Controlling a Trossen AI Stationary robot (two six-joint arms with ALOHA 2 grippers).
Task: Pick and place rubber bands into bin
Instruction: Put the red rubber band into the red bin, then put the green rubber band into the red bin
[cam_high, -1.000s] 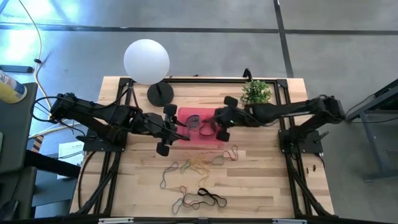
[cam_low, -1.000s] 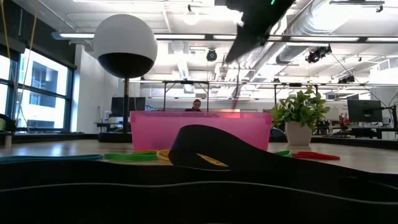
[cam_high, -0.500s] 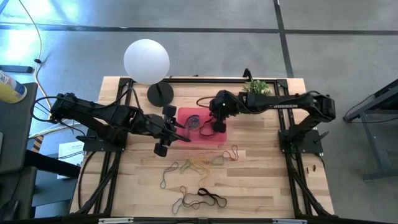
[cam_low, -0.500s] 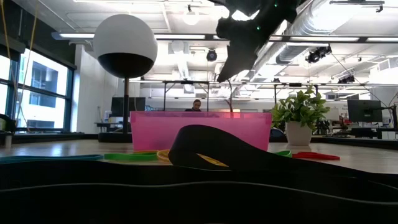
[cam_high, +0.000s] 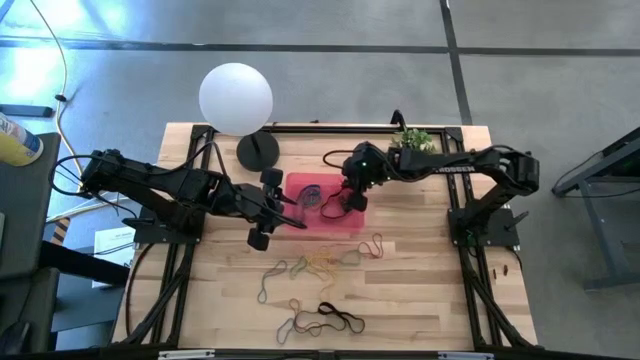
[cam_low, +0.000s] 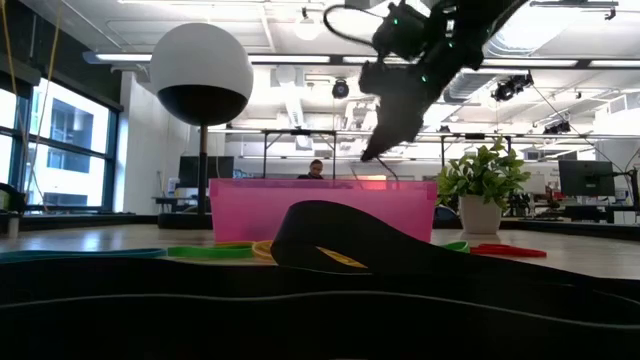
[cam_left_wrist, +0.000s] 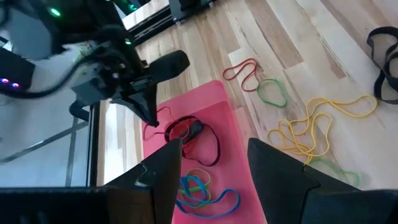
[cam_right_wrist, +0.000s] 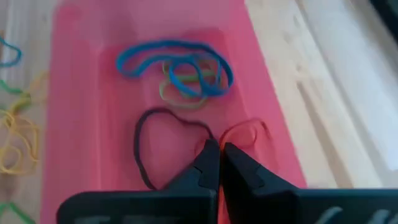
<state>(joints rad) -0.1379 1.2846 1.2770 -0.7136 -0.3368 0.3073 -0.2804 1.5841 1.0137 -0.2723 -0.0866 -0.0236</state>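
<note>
The pink-red bin (cam_high: 345, 222) sits mid-table; its wall (cam_low: 320, 210) faces the low view. Blue and green rubber bands (cam_right_wrist: 180, 65) lie on its floor. My right gripper (cam_right_wrist: 219, 155) hangs over the bin's right half (cam_high: 352, 192), shut on a red band. My left gripper (cam_left_wrist: 214, 174) is open and hovers at the bin's left end (cam_high: 280, 210), touching nothing. Loose yellow, green and red bands (cam_high: 320, 262) and black ones (cam_high: 330, 318) lie on the wood toward the near edge. My right gripper pinches a red band (cam_right_wrist: 235, 132) between its fingertips, coming from above and pointing down into the bin. A thin strand (cam_low: 388, 172) hangs below the fingers. The black loop (cam_right_wrist: 140, 143) spreads over the bin floor.
A white globe lamp (cam_high: 236, 97) stands on its dark base left of the bin, at the far edge. A small potted plant (cam_high: 412, 147) stands at the far right. A red band (cam_high: 372, 245) lies near the bin's near right corner. Bare wood shows along the near edge.
My right gripper has come down toward the bin and tipped to point downward, staying shut; the strand below it now reaches the bin's rim in the low view. My left arm has kept still.
</note>
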